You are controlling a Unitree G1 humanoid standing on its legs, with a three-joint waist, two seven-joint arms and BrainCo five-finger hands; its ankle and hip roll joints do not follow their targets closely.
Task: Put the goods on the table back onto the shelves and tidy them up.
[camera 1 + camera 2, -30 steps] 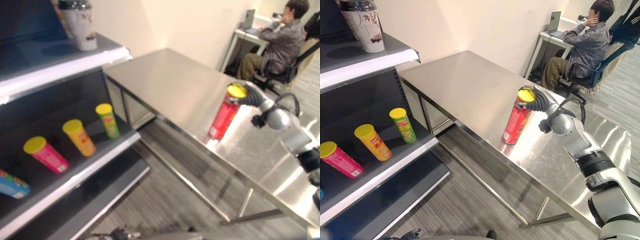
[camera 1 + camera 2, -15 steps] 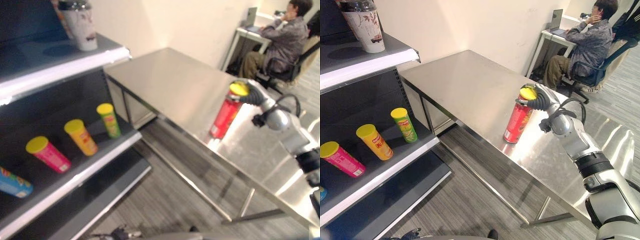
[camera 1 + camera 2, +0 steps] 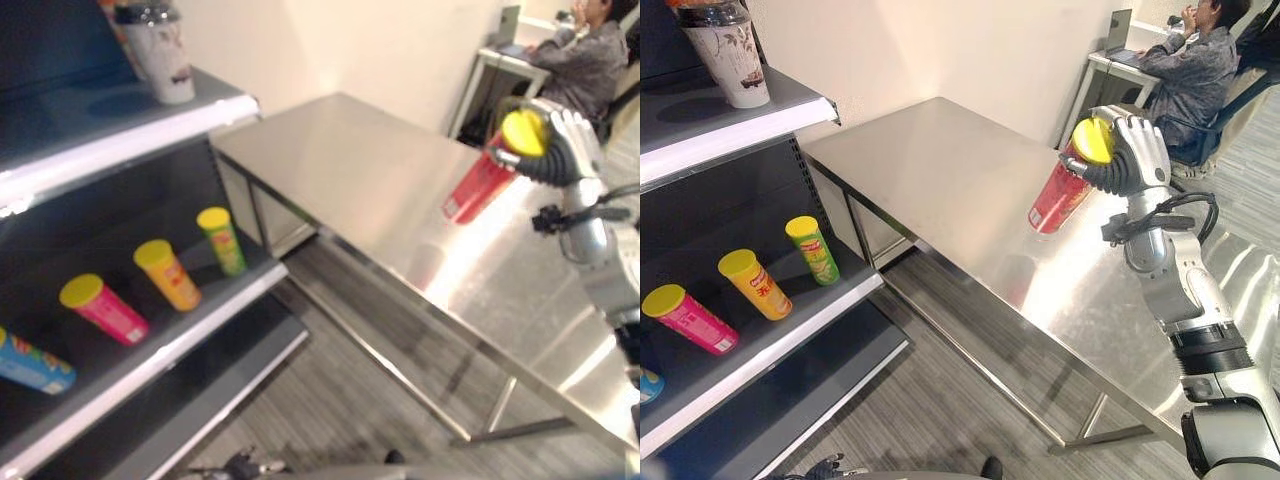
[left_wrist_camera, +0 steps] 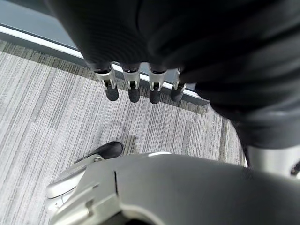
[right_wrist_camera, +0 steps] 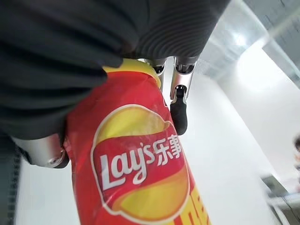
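1. A steel worktop (image 3: 940, 170) stands beside a dark shelf unit (image 3: 760, 330). On the middle shelf stand a green can (image 3: 812, 250), an orange can (image 3: 755, 284), a pink can (image 3: 690, 319) and a blue can (image 3: 35, 362), the first three with yellow lids. A tall lidded cup (image 3: 730, 55) stands on the top shelf. A person (image 3: 1195, 70) sits at a desk in the far corner.
2. The right robot hand (image 3: 1135, 150) is clenched round the upper end of the red can (image 3: 1065, 190), fingers and thumb curled about it just under the yellow lid (image 3: 1092, 140).
3. The red can hangs in the air above the worktop, tilted, its long axis slanting from the lid at the upper right down toward the shelf side.
4. The left robot hand (image 4: 140, 86) hangs above the grey floor (image 4: 47, 122), fingers straight and holding nothing.
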